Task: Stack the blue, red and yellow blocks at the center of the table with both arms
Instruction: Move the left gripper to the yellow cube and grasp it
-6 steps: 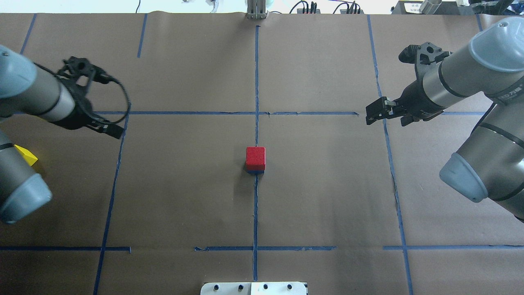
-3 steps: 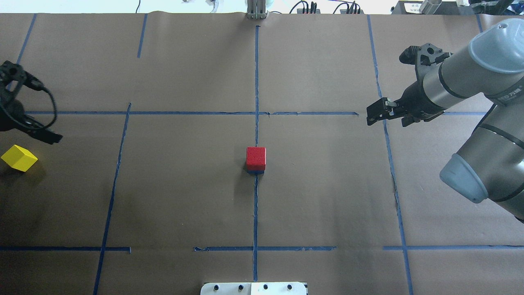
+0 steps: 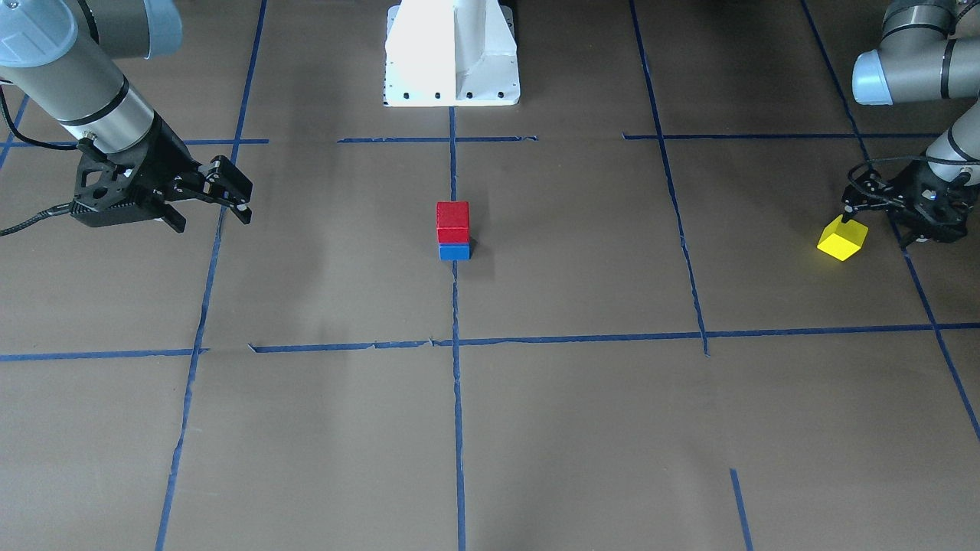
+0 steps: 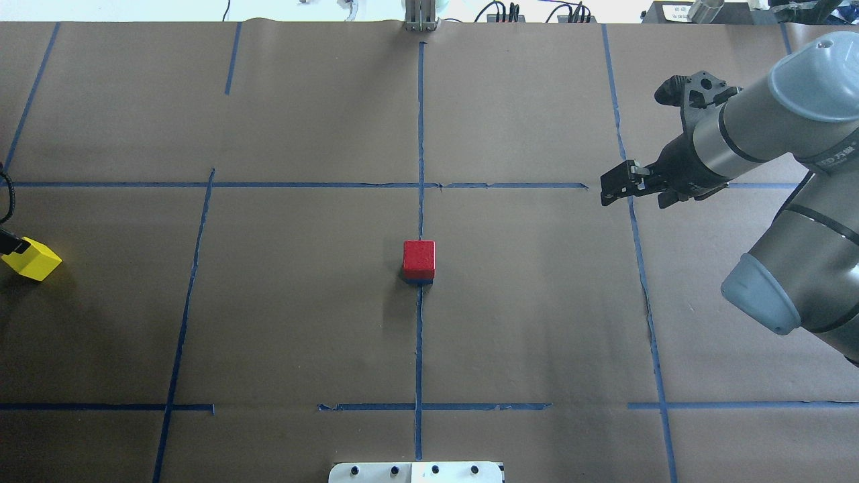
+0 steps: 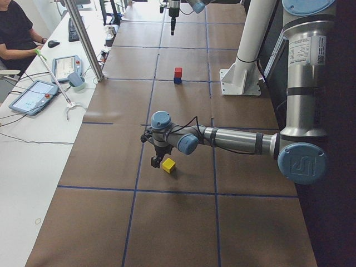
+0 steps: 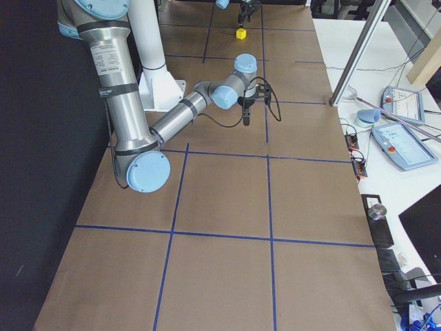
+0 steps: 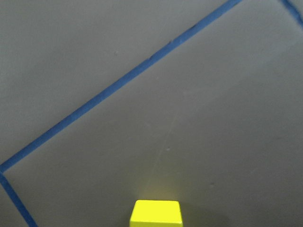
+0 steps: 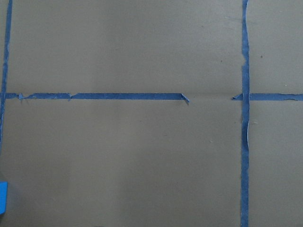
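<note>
A red block [image 4: 419, 257] sits on a blue block [image 4: 419, 282] at the table's center; the stack also shows in the front view, red [image 3: 452, 220] over blue [image 3: 454, 252]. A yellow block [image 4: 31, 259] lies alone at the far left edge, tilted to the tape lines. It also shows in the front view [image 3: 842, 239] and at the bottom of the left wrist view [image 7: 156, 213]. My left gripper [image 3: 877, 226] hovers just behind the yellow block, looks open and holds nothing. My right gripper [image 4: 607, 190] hangs open and empty, far right of the stack.
Blue tape lines divide the brown paper-covered table. The white robot base [image 3: 452, 53] stands at the near middle edge. In the left side view a metal pole [image 5: 86, 39] and a side desk with tablets [image 5: 30, 97] stand beyond the table's far edge.
My left arm has swung left, almost out of the overhead view, bringing its gripper over to the yellow block. The right arm and the red-on-blue stack have not moved.
</note>
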Controlling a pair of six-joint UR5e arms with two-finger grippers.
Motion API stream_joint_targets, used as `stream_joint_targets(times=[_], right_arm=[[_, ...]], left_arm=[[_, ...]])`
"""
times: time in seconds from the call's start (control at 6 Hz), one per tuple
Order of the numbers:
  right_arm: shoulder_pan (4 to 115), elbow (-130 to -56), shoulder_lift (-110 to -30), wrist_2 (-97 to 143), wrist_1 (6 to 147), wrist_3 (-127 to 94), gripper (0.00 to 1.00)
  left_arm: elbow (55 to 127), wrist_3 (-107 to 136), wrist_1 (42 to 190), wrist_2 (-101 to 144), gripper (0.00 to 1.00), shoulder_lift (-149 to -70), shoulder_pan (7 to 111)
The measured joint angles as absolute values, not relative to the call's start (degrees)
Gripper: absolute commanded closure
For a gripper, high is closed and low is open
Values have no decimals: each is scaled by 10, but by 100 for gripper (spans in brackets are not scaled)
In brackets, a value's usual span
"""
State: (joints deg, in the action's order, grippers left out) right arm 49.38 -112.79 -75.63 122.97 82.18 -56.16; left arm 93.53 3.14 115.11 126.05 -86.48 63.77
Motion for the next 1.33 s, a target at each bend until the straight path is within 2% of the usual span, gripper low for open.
stream_joint_targets(times=[0.33, 1.33], right_arm=[[490, -1128, -756, 1231, 822, -562, 0], [484, -1128, -756, 1230, 822, -562, 0]], left_arm=[[903, 52, 1195, 1269, 0, -871, 634], [881, 103, 1243, 1309, 1, -866, 593]])
